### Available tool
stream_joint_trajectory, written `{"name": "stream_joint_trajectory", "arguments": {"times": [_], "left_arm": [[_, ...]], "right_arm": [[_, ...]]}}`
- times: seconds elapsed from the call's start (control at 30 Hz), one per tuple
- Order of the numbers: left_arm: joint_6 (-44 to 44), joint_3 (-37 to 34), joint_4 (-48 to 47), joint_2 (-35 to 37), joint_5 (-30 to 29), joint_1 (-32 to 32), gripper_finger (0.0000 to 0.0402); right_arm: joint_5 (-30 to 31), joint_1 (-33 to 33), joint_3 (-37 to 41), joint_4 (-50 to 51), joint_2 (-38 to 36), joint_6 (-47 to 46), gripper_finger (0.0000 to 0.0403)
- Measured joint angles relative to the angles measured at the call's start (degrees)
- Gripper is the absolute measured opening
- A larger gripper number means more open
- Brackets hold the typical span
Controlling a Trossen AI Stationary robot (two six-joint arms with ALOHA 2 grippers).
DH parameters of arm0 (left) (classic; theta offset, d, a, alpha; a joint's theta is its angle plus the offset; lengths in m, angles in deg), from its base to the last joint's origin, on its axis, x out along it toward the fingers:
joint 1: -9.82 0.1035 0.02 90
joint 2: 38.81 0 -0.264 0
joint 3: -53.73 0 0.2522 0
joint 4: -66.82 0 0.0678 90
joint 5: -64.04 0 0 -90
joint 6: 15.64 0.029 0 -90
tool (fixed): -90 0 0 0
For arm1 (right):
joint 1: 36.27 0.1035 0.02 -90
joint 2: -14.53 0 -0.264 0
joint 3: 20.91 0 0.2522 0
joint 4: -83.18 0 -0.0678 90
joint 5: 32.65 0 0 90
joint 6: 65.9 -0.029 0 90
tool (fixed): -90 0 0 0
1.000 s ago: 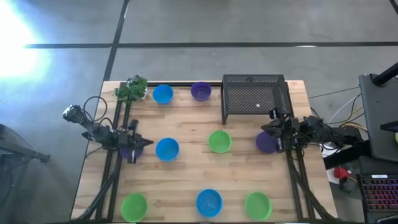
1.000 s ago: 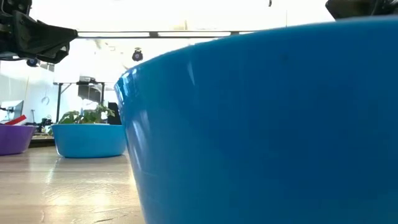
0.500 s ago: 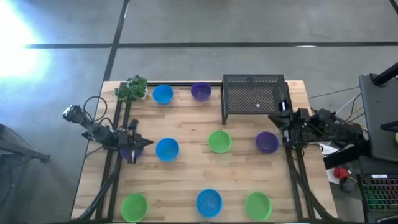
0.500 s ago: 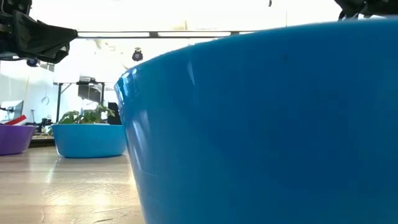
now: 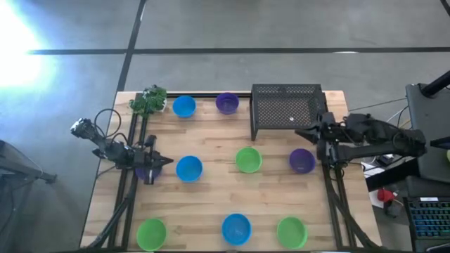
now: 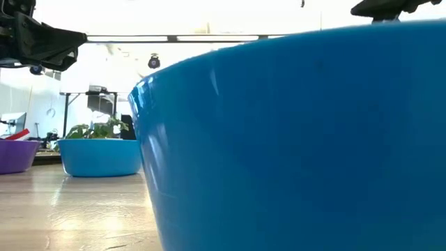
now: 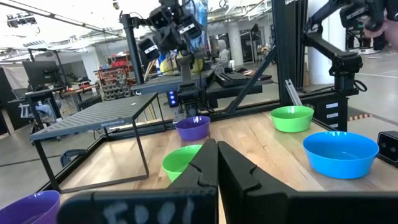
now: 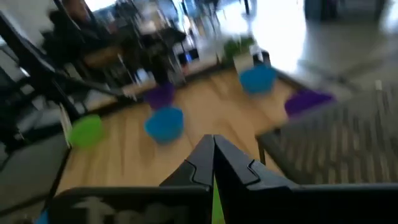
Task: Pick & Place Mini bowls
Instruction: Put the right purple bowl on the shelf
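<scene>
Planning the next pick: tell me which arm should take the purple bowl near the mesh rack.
Right. The right end effector hangs just beside that purple bowl, next to the mesh rack. The left end effector sits across the table by a blue bowl, with a green bowl between.

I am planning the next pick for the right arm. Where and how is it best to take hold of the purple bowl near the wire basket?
Probably by the rim: the purple bowl sits upright with its mouth open. Come down from above, one finger inside the wall, on the side facing the right gripper; the wire basket is near that side too.
</scene>
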Motion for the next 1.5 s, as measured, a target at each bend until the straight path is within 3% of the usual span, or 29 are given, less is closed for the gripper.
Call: {"name": "stream_joint_trajectory", "arguments": {"times": [0.27,0.6,0.7,0.93,1.5], "left_arm": [[0.0,-0.02,0.0,0.02,0.0,0.02,0.0],[0.0,-0.02,0.0,0.0,0.0,0.01,0.0],[0.0,-0.02,0.0,0.0,0.0,0.0,0.0],[0.0,-0.02,0.0,0.02,0.0,0.0,0.0],[0.0,0.0,0.02,0.02,0.0,0.02,0.0]], "right_arm": [[-0.05,0.0,-12.49,24.42,11.87,-11.95,0.0008],[-0.72,0.02,-19.94,40.85,22.43,-19.77,0.0008],[-1.49,0.0,-21.01,42.3,24.44,-20.9,0.0008],[-10.59,0.02,-23.09,42.8,28.41,-19.5,0.0008],[-10.78,0.0,-22.79,42.71,37.47,-19.46,0.0013]]}}
